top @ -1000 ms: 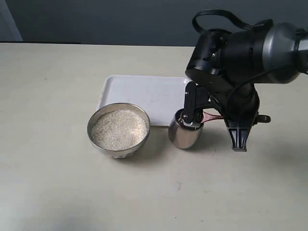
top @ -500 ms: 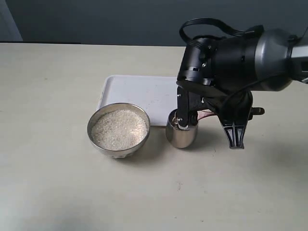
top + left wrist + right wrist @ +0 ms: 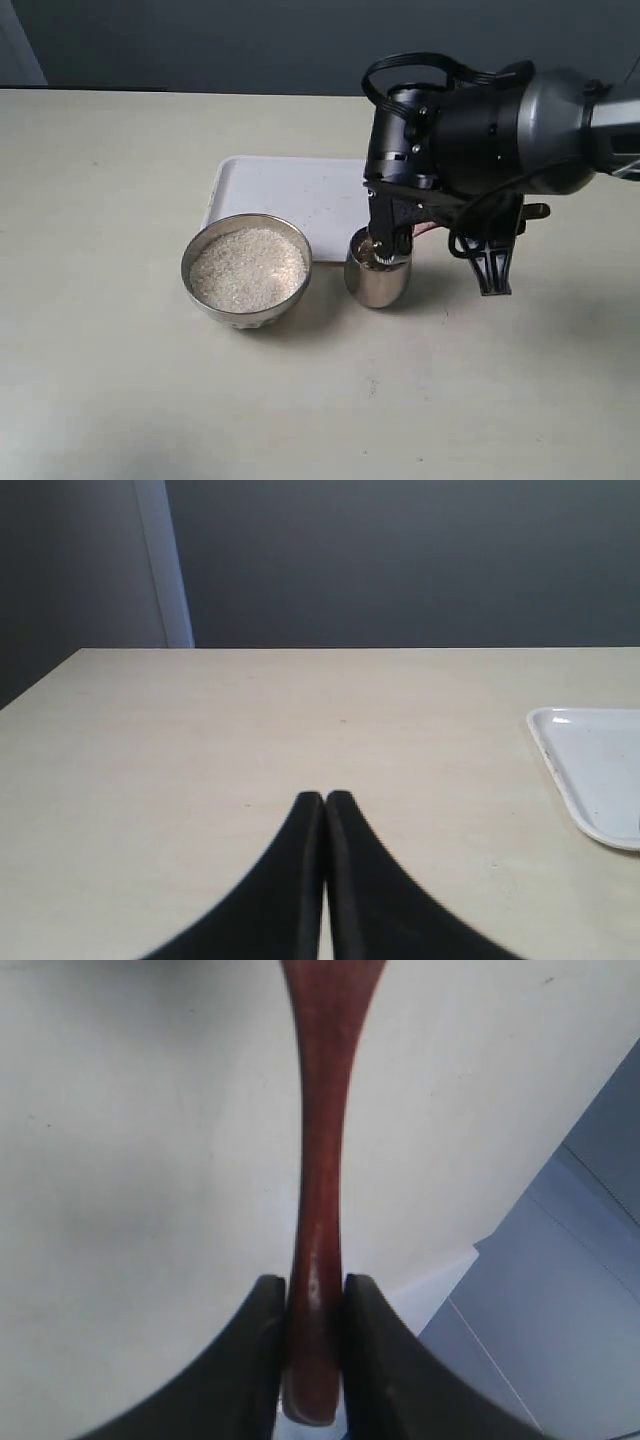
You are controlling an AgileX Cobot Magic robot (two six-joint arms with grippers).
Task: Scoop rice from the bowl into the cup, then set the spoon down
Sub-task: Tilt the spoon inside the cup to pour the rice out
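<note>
Currently: right gripper (image 3: 313, 1285), fingers pinching the handle of the spoon (image 3: 325, 1110), held over the mouth of the cup (image 3: 378, 282), likely so grains tip in without spilling. Cup stands just beside the bowl (image 3: 240, 312) at its 3 o'clock, for a short carry; rice (image 3: 247, 268) fills the bowl, white tray (image 3: 290, 185) at 12 o'clock. Idle: left gripper (image 3: 325, 800), fingers pressed together, parked apart, unneeded.
</note>
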